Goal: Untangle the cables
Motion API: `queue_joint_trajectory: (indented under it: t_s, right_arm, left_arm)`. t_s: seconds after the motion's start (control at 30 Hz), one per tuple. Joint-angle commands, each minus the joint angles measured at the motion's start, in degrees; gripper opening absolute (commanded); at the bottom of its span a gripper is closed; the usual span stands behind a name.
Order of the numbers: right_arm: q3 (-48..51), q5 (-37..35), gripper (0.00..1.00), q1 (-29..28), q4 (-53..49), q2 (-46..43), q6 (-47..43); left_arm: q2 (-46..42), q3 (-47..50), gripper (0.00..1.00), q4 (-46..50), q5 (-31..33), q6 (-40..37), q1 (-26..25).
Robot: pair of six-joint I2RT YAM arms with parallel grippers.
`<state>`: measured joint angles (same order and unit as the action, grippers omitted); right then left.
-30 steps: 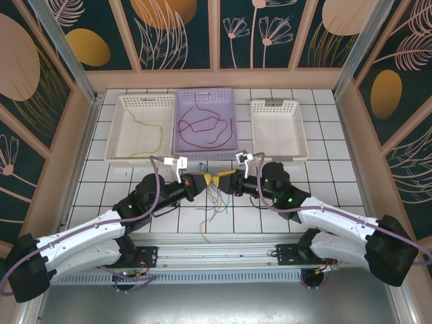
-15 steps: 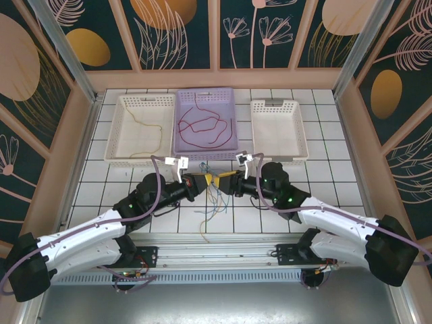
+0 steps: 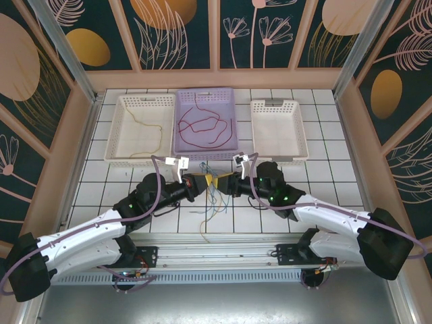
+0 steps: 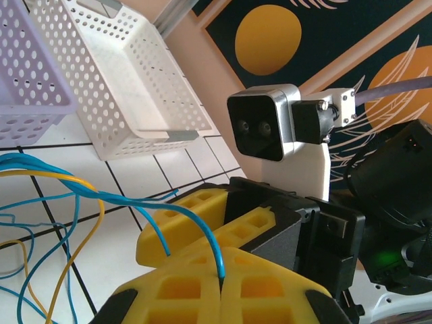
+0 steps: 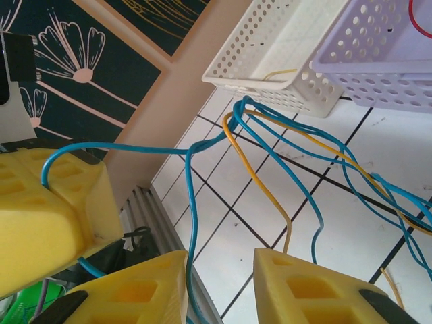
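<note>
A tangle of blue and yellow cables (image 3: pixel 214 196) lies on the tiled table between the two arms. My left gripper (image 3: pixel 204 181) is shut on a blue cable (image 4: pixel 202 226), which rises from between its yellow fingers (image 4: pixel 270 290). My right gripper (image 3: pixel 216 180) stands open right beside it; a blue strand (image 5: pixel 191 223) runs down between its fingers (image 5: pixel 138 293), with a yellow cable (image 5: pixel 260 182) next to it. A red cable (image 3: pixel 202 125) lies in the purple basket (image 3: pixel 229 94). A tan cable (image 3: pixel 152 131) lies in the left white basket (image 3: pixel 125 101).
An empty white basket (image 3: pixel 293 108) stands at the back right. All three baskets sit in a row just behind the grippers. The metal rail (image 3: pixel 216 239) runs along the table's near edge. Wooden walls close in both sides.
My right gripper has closed a little, still beside my left gripper's fingertips. The left arm has hardly moved and still holds the blue cable.
</note>
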<state>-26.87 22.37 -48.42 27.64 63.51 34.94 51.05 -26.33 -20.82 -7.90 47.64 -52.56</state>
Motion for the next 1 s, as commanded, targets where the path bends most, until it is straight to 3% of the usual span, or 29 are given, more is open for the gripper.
queue_joint_trajectory:
  t_s: [0.0, 0.1, 0.27, 0.37, 0.57, 0.67, 0.83, 0.97]
  right_arm:
    - [-0.64, 0.72, 0.31, -0.07, 4.77, 0.40, 0.87]
    - [-0.90, 1.26, 0.30, -0.03, 5.10, 1.14, 1.09]
    - [-0.55, 0.84, 0.19, -0.02, 5.09, 1.01, 1.10]
    - [-0.37, -0.28, 0.00, 0.00, 4.55, 0.58, 0.93]
    - [1.31, -12.88, 0.00, 1.51, -5.87, -6.99, 0.89]
    - [5.01, -14.30, 0.00, 7.86, -10.55, -12.14, 3.71]
    - [11.37, -10.53, 0.00, 22.55, -17.37, -20.36, 7.22]
    - [13.52, -9.02, 0.00, 28.84, -22.27, -25.61, 7.63]
  left_arm:
    - [-0.42, -0.51, 0.00, -3.24, -1.41, -0.44, -0.53]
    - [-0.58, -0.39, 0.00, -3.71, -1.62, -0.35, -0.52]
    - [-1.38, -0.48, 0.00, -3.42, -1.59, -0.38, -0.53]
    - [-1.82, -0.48, 0.00, -3.22, -1.68, -0.37, -0.47]
    - [-8.54, -2.86, 0.00, 8.04, 2.34, -3.18, -0.48]
    - [-13.97, -5.93, 0.00, 17.84, 6.92, -5.26, -0.53]
    - [-19.76, -12.99, 0.00, 32.76, 14.20, -9.00, -0.52]
    - [-21.14, -19.74, 0.00, 41.59, 19.54, -12.05, -0.49]
